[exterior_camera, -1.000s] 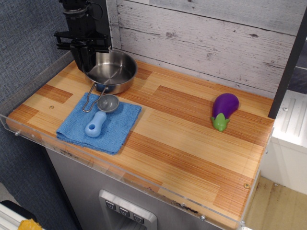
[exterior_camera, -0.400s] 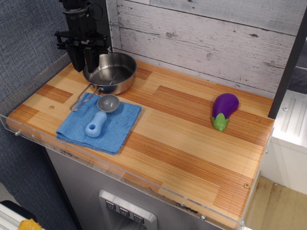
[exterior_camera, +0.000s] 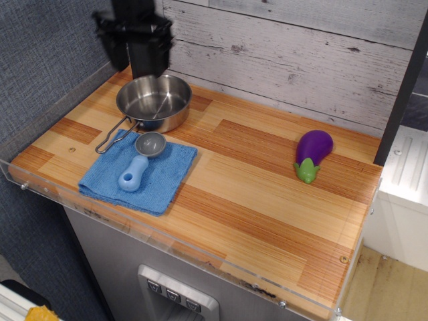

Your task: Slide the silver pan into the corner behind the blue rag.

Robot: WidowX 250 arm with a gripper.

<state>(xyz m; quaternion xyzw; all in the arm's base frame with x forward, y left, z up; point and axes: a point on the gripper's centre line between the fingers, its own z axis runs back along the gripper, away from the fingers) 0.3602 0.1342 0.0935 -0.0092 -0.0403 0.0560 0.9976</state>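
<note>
The silver pan point(exterior_camera: 154, 100) stands on the wood tabletop at the back left, just behind the blue rag point(exterior_camera: 157, 182). Its wire handle point(exterior_camera: 111, 138) points front-left and ends at the rag's left edge. My gripper point(exterior_camera: 136, 57) hangs above the pan's far-left rim, clear of it, open and empty. The corner point(exterior_camera: 115, 81), where the grey fabric wall meets the whitewashed planks, lies just behind and left of the pan and is partly hidden by the gripper.
A small scoop point(exterior_camera: 139, 162) with a grey bowl and blue handle lies on the rag. A purple toy eggplant point(exterior_camera: 312, 152) lies at the right. A clear acrylic lip point(exterior_camera: 167, 249) runs along the table's front and right edges.
My gripper has let go of the pan's far-left rim and risen above it. The pan has turned, swinging its handle to the left, off the scoop.
</note>
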